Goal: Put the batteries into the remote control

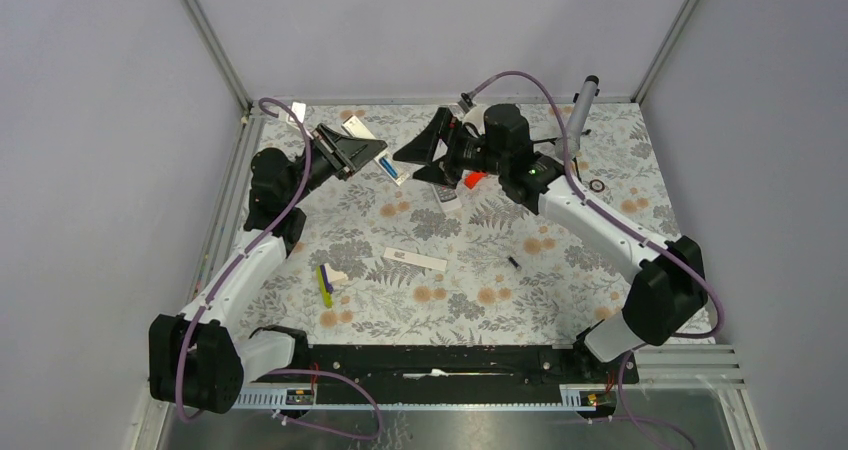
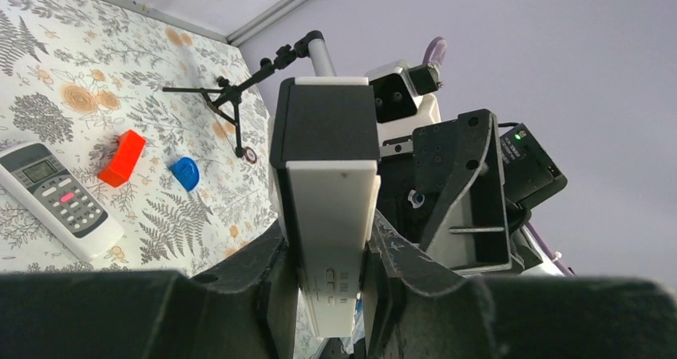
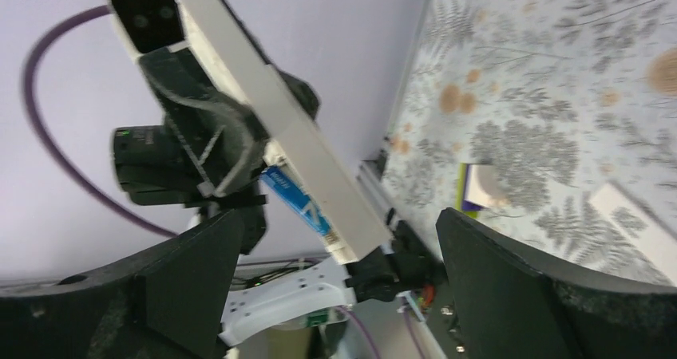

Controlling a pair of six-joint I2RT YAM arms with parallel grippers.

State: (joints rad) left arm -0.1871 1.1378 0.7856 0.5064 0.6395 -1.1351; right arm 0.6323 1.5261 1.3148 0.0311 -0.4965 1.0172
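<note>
The remote control (image 2: 60,199), a light-grey handset with a dark display and rows of buttons, lies on the floral table; in the top view the remote control (image 1: 447,196) is partly under the right arm. My left gripper (image 2: 331,247) (image 1: 350,152) is shut on a slim white bar (image 2: 331,215), held off the table. A blue battery (image 3: 299,203) (image 1: 387,169) lies along that bar's side. My right gripper (image 3: 335,283) (image 1: 422,158) stands wide open facing the bar, nothing between its fingers. A tiny dark cylinder (image 1: 513,262) lies on the table; its colours are too small to tell.
An orange-red piece (image 2: 121,158) (image 1: 474,179) and a round blue cap (image 2: 185,172) lie near the remote. A second white bar (image 1: 415,260) lies mid-table, and a yellow-purple item (image 1: 325,282) lies at the front left. A grey cylinder on a stand (image 1: 582,102) is at the back right.
</note>
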